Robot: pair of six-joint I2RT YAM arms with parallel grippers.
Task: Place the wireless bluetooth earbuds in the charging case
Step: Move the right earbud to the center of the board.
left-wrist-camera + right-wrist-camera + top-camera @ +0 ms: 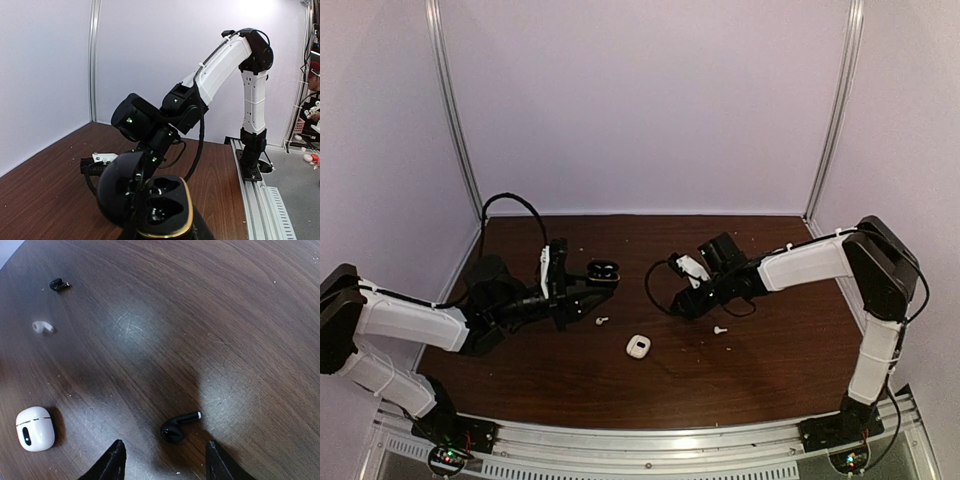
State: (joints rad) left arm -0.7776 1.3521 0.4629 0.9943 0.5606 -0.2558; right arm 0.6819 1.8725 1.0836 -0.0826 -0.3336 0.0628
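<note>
Right wrist: right claw (165, 444) gapes above black earbud (175, 429), seemingly not touching.

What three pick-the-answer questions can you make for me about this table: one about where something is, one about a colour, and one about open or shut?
1. Where is the black earbud nearest the right gripper?
A in a cup; B on the table, right by its fingers; C up on the wall.
2. What colour is the small closed case lying on the table?
A red; B green; C white.
3. The black charging case in the left gripper is:
A open; B shut; C upside down.
Answers: B, the right wrist view shows it on the wood by the spread fingers; C, it is plainly white; A, both its wells show.
</note>
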